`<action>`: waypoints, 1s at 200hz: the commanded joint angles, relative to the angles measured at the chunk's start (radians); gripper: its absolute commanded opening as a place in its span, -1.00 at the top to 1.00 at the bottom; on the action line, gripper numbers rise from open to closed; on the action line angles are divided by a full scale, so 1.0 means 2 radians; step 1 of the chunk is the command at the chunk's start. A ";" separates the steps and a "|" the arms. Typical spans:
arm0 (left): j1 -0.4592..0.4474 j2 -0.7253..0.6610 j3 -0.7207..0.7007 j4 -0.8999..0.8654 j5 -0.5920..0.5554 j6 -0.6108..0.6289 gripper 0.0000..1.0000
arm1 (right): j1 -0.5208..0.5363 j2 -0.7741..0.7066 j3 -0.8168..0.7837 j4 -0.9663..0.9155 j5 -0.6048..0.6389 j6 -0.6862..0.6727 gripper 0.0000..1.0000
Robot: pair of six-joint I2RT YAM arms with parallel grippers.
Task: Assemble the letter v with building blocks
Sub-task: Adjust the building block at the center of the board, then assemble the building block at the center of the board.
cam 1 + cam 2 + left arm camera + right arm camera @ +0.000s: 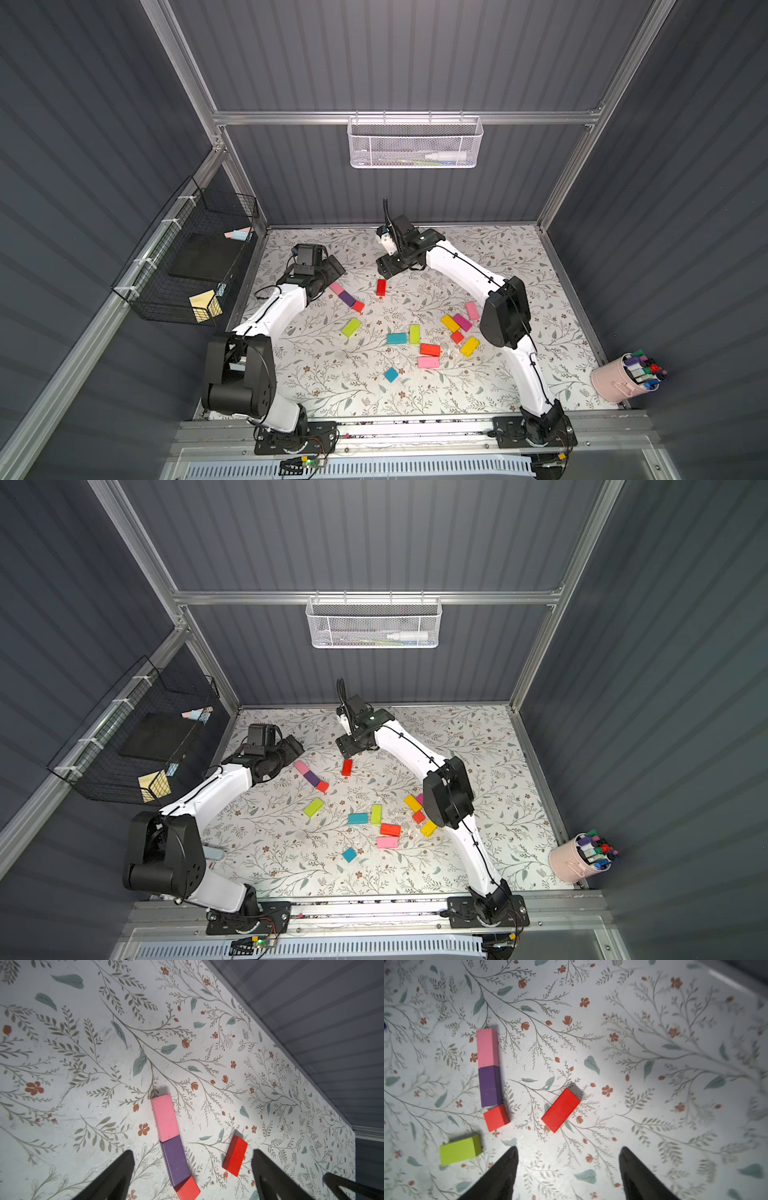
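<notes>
Right gripper (568, 1149) splayed and empty near a matte rectangular red block (560, 1110); left gripper (193, 1150) likewise released over the floral-print table (83, 1043).

White tabletop (612, 1064) printed with grey-green leaves and rust flowers; pink block (487, 1047), purple block (490, 1086), red block (560, 1110), lime block (459, 1150).

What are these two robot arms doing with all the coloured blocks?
They are building a letter V from blocks on the floral table. One stroke is laid: a pink block, a purple block and a small red block in a row. A longer red block lies apart, likely starting the other stroke. The right gripper hovers open near it, the left gripper open by the pink end; neither holds anything. Other blocks lie scattered.
</notes>
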 commanded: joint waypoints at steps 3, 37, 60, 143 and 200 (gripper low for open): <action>-0.002 0.001 0.005 -0.011 -0.006 -0.003 -0.82 | -0.004 0.050 0.027 -0.093 0.039 -0.150 -0.51; -0.002 -0.004 0.007 -0.010 -0.003 -0.010 -0.82 | -0.007 0.073 0.053 -0.057 -0.026 -0.187 -0.44; -0.002 -0.010 0.008 -0.015 -0.008 -0.009 -0.82 | -0.008 0.098 0.080 -0.045 -0.046 -0.173 -0.42; -0.002 -0.014 -0.007 -0.016 0.008 -0.008 -0.83 | -0.032 0.133 0.100 -0.018 -0.036 -0.102 0.38; -0.003 -0.010 -0.006 0.001 0.010 -0.016 -0.82 | -0.032 0.149 0.158 -0.052 -0.065 -0.007 0.75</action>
